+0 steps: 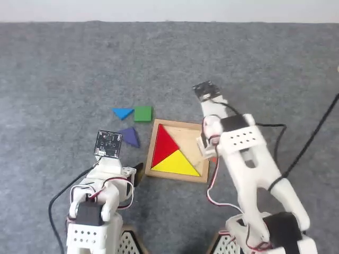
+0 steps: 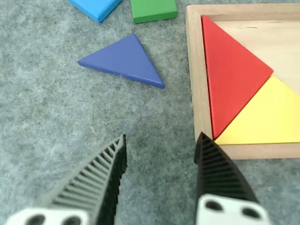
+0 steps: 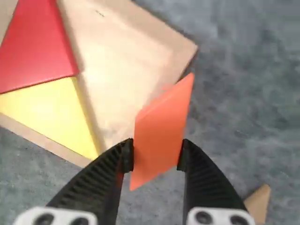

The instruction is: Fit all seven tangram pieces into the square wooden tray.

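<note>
Grey fuzzy cloth covers the whole desk (image 1: pixel 53 69). Two white arms stand at the near side.

The right arm (image 1: pixel 249 164) is the bigger shape, and it leans over the right side of the tray. Its tool (image 3: pixel 154 157) is closed on an orange piece (image 3: pixel 161 129), one black finger on each side. The piece is tilted and sits over the right rim of the tray, partly over wood and partly over the grey cloth. I cannot tell if it touches the tray.

The left arm (image 1: pixel 100 201) is at the near left. Its tool (image 2: pixel 162 138) is spread wide and holds nothing. It hangs over the cloth just left of the tray's near left corner.

The square wooden tray (image 1: pixel 186 137) lies in the middle of the desk. A big red triangle (image 1: pixel 163 145) lies flat in its left part. A big yellow triangle (image 1: pixel 177 163) lies flat in its near part. The two touch along one short side. The far right part is bare wood.

Left of the tray, a dark blue triangle (image 1: pixel 130 136) lies on the cloth. Farther away are a green square (image 1: pixel 142 113) and, just left of it, a light blue triangle (image 1: pixel 123 112).
</note>
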Controlling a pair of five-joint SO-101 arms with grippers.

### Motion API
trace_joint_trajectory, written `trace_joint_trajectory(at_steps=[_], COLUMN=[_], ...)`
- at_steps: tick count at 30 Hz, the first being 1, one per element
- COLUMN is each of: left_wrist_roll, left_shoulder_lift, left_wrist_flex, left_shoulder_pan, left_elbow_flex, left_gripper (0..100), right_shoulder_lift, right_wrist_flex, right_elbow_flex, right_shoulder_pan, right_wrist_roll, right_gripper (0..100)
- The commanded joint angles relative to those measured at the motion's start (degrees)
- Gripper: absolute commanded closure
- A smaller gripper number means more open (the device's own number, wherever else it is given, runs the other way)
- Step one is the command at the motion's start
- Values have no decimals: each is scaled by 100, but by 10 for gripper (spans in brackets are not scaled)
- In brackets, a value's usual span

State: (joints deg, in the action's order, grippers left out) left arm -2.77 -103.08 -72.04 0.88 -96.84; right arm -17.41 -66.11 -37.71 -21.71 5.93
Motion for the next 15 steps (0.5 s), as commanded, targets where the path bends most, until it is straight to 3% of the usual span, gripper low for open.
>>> trace_joint_trajectory(at_steps=[1,6,15], left_wrist_roll=[18,18,18], left_shoulder_lift=[-114,-114,-114], left_wrist_flex=[-26,-26,-26], left_shoulder_pan=[26,26,26], left_elbow_flex=[40,40,40], left_gripper=[762,762,762], right_shoulder_lift=[66,338,1886], right_wrist_flex=[189,453,453], right_elbow_flex=[53,185,1538], right_shoulder_pan=[-347,-936,-998], right_wrist_roll=[114,615,1609], right_gripper=[884,883,883])
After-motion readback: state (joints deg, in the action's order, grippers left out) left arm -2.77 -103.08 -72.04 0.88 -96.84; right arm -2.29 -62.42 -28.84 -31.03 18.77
